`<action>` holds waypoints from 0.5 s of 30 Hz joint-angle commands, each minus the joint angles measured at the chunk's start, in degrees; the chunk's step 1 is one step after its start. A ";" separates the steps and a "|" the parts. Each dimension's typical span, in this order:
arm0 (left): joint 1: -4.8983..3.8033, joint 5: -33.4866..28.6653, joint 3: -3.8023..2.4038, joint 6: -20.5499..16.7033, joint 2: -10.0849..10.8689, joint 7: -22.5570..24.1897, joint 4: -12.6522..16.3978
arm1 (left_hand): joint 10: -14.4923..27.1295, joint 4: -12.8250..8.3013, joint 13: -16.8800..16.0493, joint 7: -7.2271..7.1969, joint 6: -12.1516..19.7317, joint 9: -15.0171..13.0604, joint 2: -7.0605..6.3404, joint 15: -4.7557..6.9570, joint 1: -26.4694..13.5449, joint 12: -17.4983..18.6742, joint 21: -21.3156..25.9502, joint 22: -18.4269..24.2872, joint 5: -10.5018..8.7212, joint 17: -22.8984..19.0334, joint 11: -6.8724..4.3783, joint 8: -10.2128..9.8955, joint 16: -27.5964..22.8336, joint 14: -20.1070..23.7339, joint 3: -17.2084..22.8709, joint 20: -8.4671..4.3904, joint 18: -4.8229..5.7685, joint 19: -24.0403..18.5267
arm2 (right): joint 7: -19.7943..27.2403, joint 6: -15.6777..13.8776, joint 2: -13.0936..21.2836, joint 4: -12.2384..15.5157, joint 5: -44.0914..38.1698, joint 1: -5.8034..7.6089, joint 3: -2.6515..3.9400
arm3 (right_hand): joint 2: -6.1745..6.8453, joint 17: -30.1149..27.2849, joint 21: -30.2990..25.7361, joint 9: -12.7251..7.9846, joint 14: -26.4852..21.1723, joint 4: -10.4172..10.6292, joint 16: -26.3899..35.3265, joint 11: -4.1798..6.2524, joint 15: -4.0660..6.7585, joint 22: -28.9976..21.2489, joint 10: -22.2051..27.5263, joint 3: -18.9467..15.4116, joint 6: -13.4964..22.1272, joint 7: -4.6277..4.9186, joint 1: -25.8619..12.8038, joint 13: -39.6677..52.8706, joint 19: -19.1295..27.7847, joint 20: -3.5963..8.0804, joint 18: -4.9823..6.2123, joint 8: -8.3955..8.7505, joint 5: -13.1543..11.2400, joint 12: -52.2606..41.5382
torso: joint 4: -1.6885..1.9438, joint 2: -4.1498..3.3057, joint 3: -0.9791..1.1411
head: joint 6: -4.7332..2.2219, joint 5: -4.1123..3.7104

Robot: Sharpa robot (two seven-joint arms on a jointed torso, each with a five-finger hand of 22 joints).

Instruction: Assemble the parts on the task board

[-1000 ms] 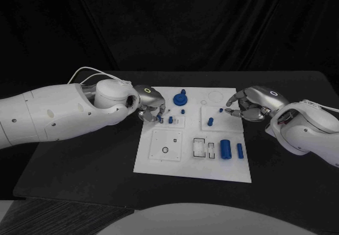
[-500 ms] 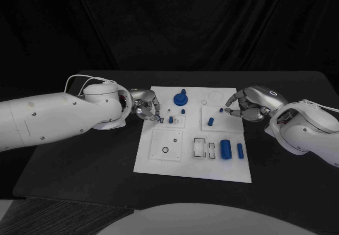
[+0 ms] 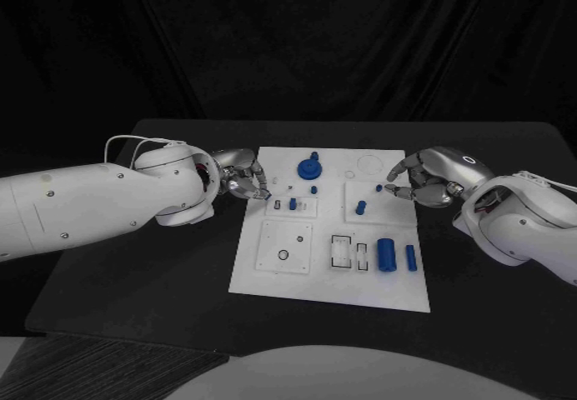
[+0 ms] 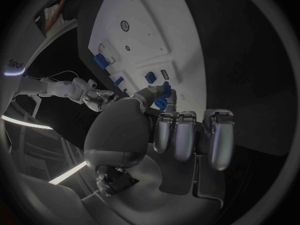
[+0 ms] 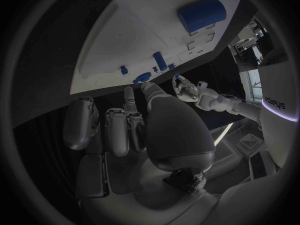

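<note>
Left wrist view, unreadable lettering, task board (image 4: 150,30)

One task board (image 3: 327,287), two hands (blue parts too small to count).

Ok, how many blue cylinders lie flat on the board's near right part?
2. A thick cylinder and a thin cylinder just right of it, side by side on the task board. Nothing covers that area.
</note>
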State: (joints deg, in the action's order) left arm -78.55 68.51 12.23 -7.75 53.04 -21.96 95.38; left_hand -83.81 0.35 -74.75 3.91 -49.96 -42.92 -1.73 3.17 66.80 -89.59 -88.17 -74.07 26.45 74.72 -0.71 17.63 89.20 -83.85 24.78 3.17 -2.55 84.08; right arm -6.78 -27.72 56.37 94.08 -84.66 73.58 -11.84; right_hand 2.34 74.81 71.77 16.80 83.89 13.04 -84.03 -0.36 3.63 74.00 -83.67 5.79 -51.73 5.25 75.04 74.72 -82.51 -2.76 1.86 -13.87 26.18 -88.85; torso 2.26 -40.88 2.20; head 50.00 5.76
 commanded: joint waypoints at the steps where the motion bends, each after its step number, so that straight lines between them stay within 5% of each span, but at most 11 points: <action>1: 0.80 -1.43 -0.02 -4.72 -0.22 -0.36 -0.04 | -6.19 2.11 -15.25 -0.67 -3.39 -5.34 3.15 0.25 -1.44 -0.41 0.56 -15.07 1.17 15.28 -0.11 7.82 0.80 -6.15 4.46 -0.11 1.90 4.33 | -1.04 -1.21 -0.01 0.15 0.31 -0.01 0.04 | -0.27 4.92 -1.05 -0.69 4.06 0.11 0.88 -0.13 -0.23 10.59 -6.33 2.04 -0.50 0.10 1.47 15.28 -0.45 -0.09 2.23 -0.73 1.04 -1.15 | 0.08 0.10 0.08 | 0.00 -0.13; 6: 2.04 -1.44 -0.02 -7.06 -0.16 -0.79 -0.11 | -6.19 2.41 -15.25 -0.73 -3.59 -5.22 3.03 0.32 -1.48 -0.41 0.54 -15.07 0.91 15.28 -0.20 8.02 0.80 -6.15 4.14 -0.16 1.90 4.35 | -1.12 -1.42 0.07 0.28 0.32 -0.01 0.04 | -0.27 4.92 -1.05 -0.69 4.06 0.11 0.88 -0.13 -0.23 10.59 -6.33 2.04 -0.50 0.10 1.47 15.28 -0.45 -0.09 2.23 -0.73 1.04 -1.15 | 0.07 0.09 0.00 | 0.00 -0.58; 15: 3.10 -1.45 -0.01 -9.00 -0.71 -1.05 -0.31 | -6.19 3.21 -15.25 -1.04 -4.36 -4.88 2.88 0.52 -1.63 -0.41 0.67 -15.03 0.36 15.28 -0.45 8.52 0.80 -6.15 3.43 -0.32 1.87 4.28 | -1.14 -1.62 0.01 0.31 0.33 -0.01 0.04 | -0.27 4.92 -1.05 -0.69 4.06 0.11 0.88 -0.13 -0.23 10.59 -6.33 2.04 -0.50 0.10 1.47 15.28 -0.45 -0.09 2.23 -0.73 1.04 -1.15 | -0.05 0.00 -0.02 | 0.00 -0.13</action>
State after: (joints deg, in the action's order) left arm -75.55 67.60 12.27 -14.25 52.49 -22.95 95.05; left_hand -83.52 1.53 -74.75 3.90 -49.96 -42.92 -1.73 3.18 66.80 -89.59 -88.17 -74.07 25.46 74.72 -1.01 18.42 89.20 -83.85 24.21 3.16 -2.55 84.08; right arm -6.86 -28.19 56.38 94.25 -84.36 73.58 -11.84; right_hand 2.33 74.81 71.77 16.79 83.89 13.04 -84.02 -0.36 3.63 74.00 -83.67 5.79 -51.73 5.25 75.04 74.72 -82.51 -2.76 1.86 -13.87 26.18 -88.86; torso 2.26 -40.83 2.20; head 50.00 5.58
